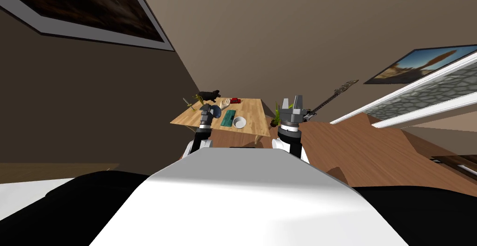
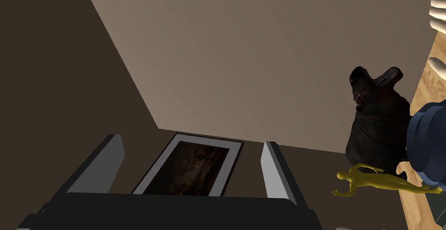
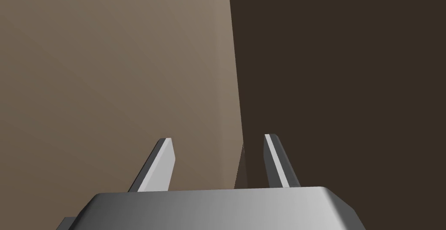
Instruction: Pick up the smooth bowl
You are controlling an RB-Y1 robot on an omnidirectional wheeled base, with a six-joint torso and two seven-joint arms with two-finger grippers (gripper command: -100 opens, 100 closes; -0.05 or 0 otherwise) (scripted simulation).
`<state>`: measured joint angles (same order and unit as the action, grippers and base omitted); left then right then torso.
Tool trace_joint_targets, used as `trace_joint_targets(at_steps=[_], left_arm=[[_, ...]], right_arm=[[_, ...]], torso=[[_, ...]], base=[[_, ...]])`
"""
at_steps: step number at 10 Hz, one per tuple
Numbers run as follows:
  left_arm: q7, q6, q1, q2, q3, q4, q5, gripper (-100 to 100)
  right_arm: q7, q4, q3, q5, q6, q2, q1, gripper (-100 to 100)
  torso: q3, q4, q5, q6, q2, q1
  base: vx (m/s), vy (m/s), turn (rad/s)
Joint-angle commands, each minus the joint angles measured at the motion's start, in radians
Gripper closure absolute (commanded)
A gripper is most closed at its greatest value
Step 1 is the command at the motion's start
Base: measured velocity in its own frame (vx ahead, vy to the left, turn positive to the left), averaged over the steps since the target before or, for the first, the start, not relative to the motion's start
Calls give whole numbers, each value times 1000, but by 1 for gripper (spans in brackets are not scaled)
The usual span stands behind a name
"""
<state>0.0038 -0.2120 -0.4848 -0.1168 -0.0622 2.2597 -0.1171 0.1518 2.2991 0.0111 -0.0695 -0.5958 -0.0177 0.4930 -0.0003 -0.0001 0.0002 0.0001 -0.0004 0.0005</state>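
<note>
1. Brown walls meet at a corner behind a wooden table (image 1: 251,112) that stands on a wooden floor (image 1: 372,154), seen from the head view.
2. A white bowl (image 1: 239,122) sits upright on the near part of the table, towards its middle, with its mouth facing up.
3. Just beside the bowl, on its left, lies a flat teal slab (image 1: 228,118). A blue object (image 1: 216,112) sits left of the slab.
4. Farther back on the table are a black animal figure (image 1: 208,95), a yellow figurine (image 1: 189,103) at the left edge, a pale model hand (image 1: 225,103) and a small red object (image 1: 235,100).
5. The left arm (image 1: 205,122) is raised at the table's near left side, close to the blue object and left of the slab. The bowl is apart from it.
6. The left jaws stand open with nothing between them. The left wrist view looks past them to a framed picture (image 2: 187,166) on the wall, with the black animal figure (image 2: 376,123), the yellow figurine (image 2: 379,180) and the blue object (image 2: 429,144) off to one side.
7. The right arm (image 1: 291,117) is raised off the table's near right corner, well apart from the bowl.
8. The right jaws are open and hold nothing.
9. A small green plant (image 1: 276,115) stands by the table's right side, and a guitar (image 1: 333,96) leans against the wall beyond it.
</note>
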Motion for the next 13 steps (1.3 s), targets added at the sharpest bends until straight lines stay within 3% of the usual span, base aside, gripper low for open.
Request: trace_joint_targets(at_steps=[1, 13], left_arm=[[4, 32, 4, -10, 9, -5, 1, -100], [-8, 354, 52, -37, 33, -87, -33, -100]], right_arm=[[0, 0, 0, 0, 0, 0, 0, 0], [0, 0, 0, 0, 0, 0, 0, 0]], torso=[[0, 0, 0, 0, 0, 0], [0, 0, 0, 0, 0, -1]], base=[[3, 6, -32], [3, 4, -45]])
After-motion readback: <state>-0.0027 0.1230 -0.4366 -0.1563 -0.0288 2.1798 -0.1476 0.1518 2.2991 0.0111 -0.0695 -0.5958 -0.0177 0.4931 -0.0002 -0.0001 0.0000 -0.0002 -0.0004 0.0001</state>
